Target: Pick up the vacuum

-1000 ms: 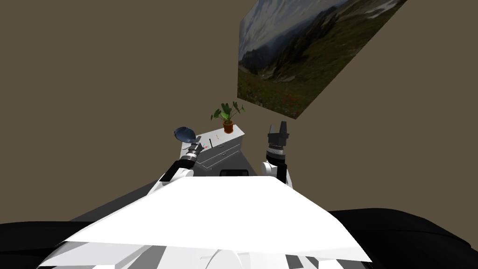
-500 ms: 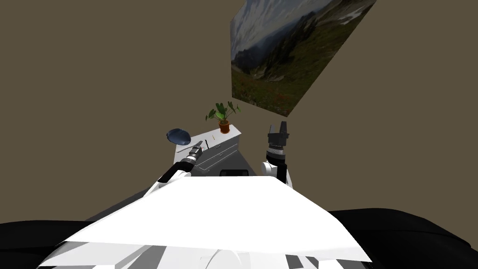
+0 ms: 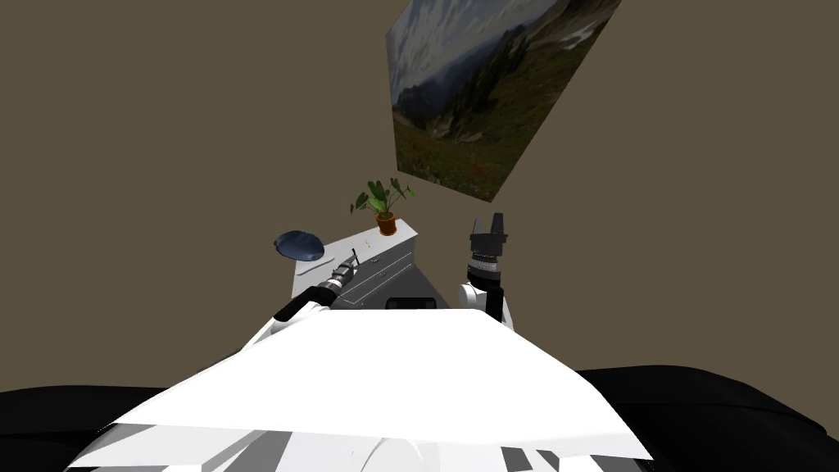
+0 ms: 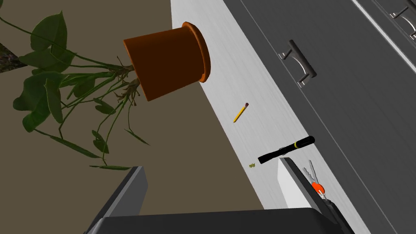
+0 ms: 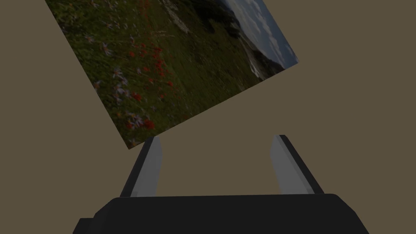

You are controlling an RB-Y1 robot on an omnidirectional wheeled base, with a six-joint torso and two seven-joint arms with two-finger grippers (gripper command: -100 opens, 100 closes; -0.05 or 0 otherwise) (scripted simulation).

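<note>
Hovering with left jaws apart over the counter (image 3: 354,246) by the black torch (image 4: 286,149), facing the plant pot (image 4: 168,61); judging a leftward swing needed toward the dark blue vacuum (image 3: 299,244) at the counter's left end; right jaws apart, idling.

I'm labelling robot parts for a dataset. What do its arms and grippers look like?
The left gripper and right gripper each have two thin grey blade-like fingers on a dark box. The forearms are black with a silvery band, white nearer the body.
</note>
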